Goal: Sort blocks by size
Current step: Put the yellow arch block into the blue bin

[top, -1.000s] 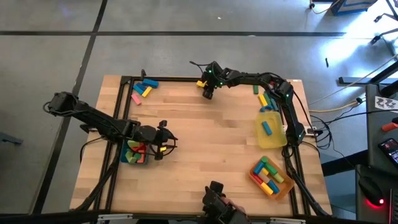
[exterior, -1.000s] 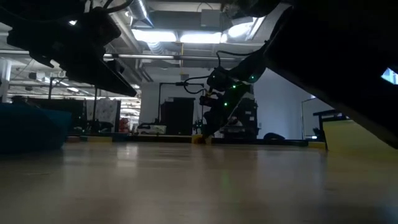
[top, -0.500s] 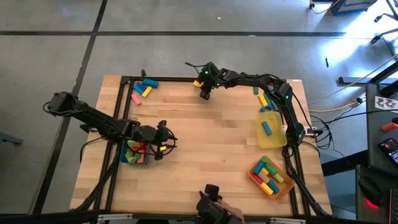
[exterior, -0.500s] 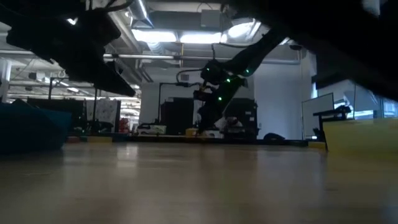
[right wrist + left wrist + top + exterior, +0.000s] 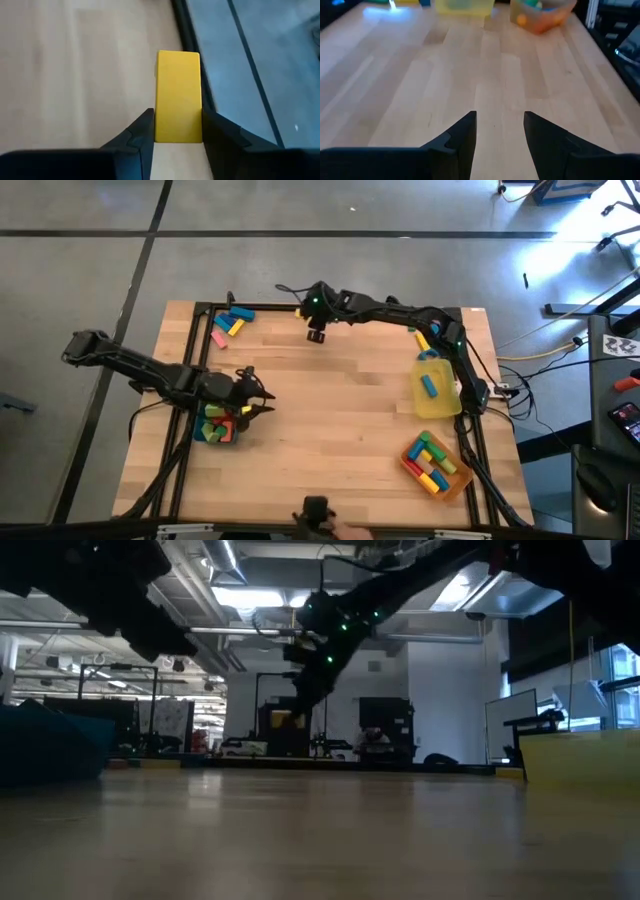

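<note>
My right gripper (image 5: 316, 333) hangs above the table's far edge, shut on a yellow bar block (image 5: 178, 95); the low view shows it (image 5: 300, 700) well above the tabletop. My left gripper (image 5: 258, 408) is open with nothing between its fingers (image 5: 500, 125), just right of the teal tray (image 5: 203, 433) of blocks. More loose blocks lie at the far left (image 5: 231, 323) and far right (image 5: 424, 340). My right gripper pinches the yellow block by its two long sides, at its near end (image 5: 178, 134), between the two fingers. The fingers slant downward and lie along the block, which sticks out past the fingertips. It is lifted clear of the table.
A yellow tray (image 5: 440, 402) with a blue block and an orange tray (image 5: 452, 477) with several blocks sit at the right. A black frame (image 5: 270, 307) runs along the table's edges. Bare wood lies in the middle.
My right gripper has risen and gone toward the table's left along the far edge, lifting the yellow block clear of the tabletop. My left gripper has drawn back a little toward the left edge and risen, still open.
</note>
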You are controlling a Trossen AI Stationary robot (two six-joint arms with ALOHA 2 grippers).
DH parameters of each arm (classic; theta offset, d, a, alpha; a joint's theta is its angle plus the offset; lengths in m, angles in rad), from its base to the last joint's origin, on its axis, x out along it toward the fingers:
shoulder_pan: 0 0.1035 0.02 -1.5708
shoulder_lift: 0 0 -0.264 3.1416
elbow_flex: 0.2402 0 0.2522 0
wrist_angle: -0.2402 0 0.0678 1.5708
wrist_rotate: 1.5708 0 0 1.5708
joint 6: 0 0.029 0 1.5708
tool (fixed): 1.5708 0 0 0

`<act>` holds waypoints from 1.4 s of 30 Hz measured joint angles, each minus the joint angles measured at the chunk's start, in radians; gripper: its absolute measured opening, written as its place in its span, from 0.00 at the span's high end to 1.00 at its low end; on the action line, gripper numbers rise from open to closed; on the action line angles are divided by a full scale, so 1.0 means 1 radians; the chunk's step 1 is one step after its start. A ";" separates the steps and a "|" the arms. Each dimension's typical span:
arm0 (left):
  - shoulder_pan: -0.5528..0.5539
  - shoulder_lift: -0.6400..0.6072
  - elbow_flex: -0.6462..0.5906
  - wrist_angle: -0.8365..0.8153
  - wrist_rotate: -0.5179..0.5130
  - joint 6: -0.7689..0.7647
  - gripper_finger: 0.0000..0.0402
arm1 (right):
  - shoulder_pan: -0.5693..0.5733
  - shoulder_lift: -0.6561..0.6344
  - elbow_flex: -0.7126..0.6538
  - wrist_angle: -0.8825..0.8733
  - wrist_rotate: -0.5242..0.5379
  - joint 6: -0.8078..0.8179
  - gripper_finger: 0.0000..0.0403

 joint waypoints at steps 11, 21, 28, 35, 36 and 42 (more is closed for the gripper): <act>0.001 -0.203 0.000 -0.007 -0.300 0.060 0.63 | 0.150 0.000 0.029 0.051 -0.081 -0.001 0.65; 0.001 -0.380 0.006 0.019 -0.351 0.187 0.63 | 0.244 0.006 0.029 0.176 -0.155 0.004 0.65; 0.001 -0.446 0.006 0.022 -0.351 0.262 0.63 | 0.286 0.043 0.027 0.339 -0.235 0.033 0.65; 0.001 -0.461 0.007 0.047 -0.351 0.301 0.63 | 0.322 0.106 0.029 0.523 -0.272 0.104 0.65; 0.001 -0.462 0.007 0.048 -0.352 0.301 0.63 | 0.328 0.121 0.029 0.558 -0.290 0.112 0.65; 0.001 -0.462 0.007 0.046 -0.353 0.297 0.63 | 0.368 0.199 0.028 0.718 -0.328 0.141 0.65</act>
